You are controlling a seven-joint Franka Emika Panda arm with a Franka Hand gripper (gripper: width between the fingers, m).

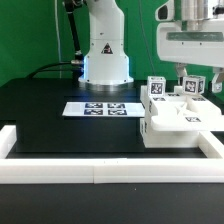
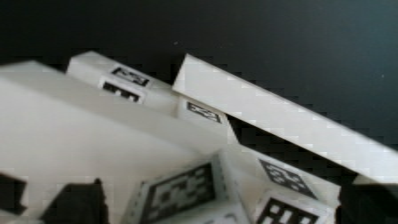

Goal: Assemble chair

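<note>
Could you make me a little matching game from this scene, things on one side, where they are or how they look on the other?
Things:
1. end effector
2. marker board
3. chair parts
4. border rail

Descriptions:
A. lies flat mid-table
B. runs along the near table edge
C. open, above the white parts
D. clustered at the exterior view's right

Pairs: 1-C, 2-A, 3-D, 4-B

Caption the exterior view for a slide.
Open gripper hovers over white chair parts beside the marker board.
</note>
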